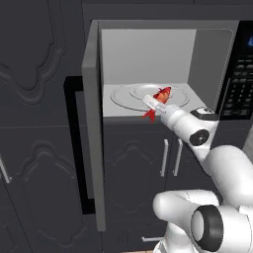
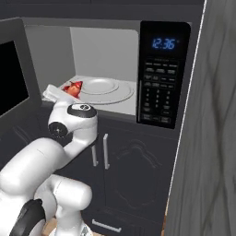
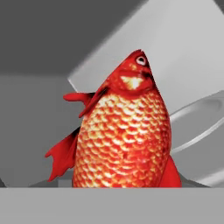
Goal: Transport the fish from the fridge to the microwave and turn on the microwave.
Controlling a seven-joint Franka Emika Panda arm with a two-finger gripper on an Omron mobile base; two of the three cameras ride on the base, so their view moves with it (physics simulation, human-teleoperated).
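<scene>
The hand (image 1: 157,105) pinches the fish (image 1: 161,95) at the microwave (image 1: 148,66) mouth, head inward.

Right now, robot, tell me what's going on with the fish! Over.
Gripper shut on the fish, at the microwave mouth. Door wide open, turntable bare. Nothing in the way.

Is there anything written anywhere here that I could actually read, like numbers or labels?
"12:36": blue digits on the clock display at the top of the microwave keypad panel.
Keypad button labels: pale marks, too small and blurred to read.
The left base view shows the same display, too blurred to read.
No other text shows.
</scene>
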